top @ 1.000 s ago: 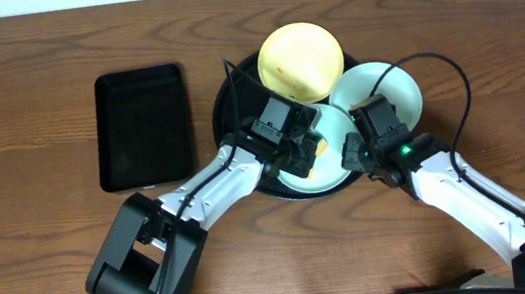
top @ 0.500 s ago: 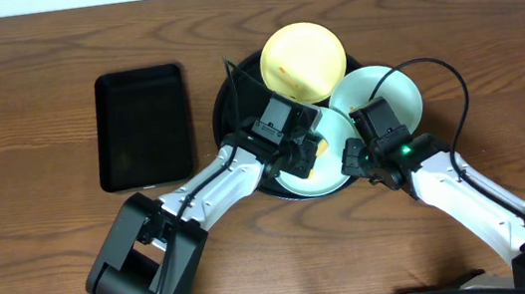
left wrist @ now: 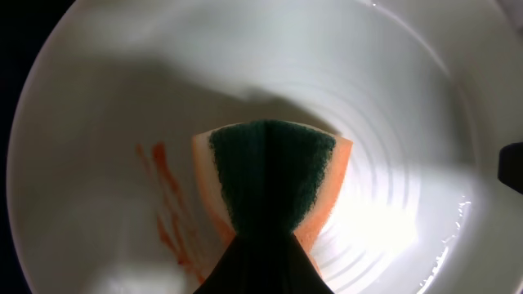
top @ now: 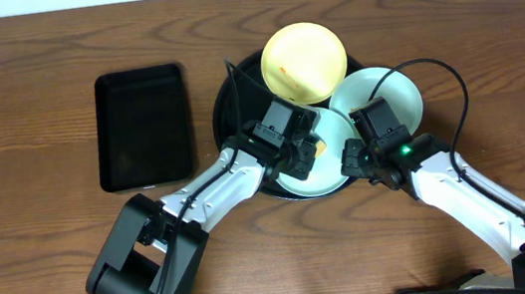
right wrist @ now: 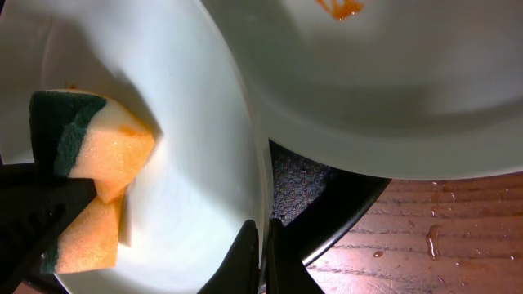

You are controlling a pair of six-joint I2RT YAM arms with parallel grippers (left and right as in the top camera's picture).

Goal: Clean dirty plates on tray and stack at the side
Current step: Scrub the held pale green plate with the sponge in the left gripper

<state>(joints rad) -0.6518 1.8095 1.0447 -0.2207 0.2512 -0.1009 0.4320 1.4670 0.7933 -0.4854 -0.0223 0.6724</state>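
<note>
Overhead: with left gripper [top: 300, 152], clamping orange-green sponge [left wrist: 274, 175] onto near pale mint round plate [left wrist: 98, 106]; with right gripper [right wrist: 261, 245], pinching its right rim, on glossy black round tray [top: 230, 109].

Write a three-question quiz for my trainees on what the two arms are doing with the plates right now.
1. True or false: the left gripper presses a sponge against a mint plate.
2. The right gripper is: A) pinching that plate's rim; B) hanging open in the air; C) holding a second sponge.
3. Fill in: the orange smear on the plate lies just beside the ____.
Key: 1 true; 2 A; 3 sponge.
</note>
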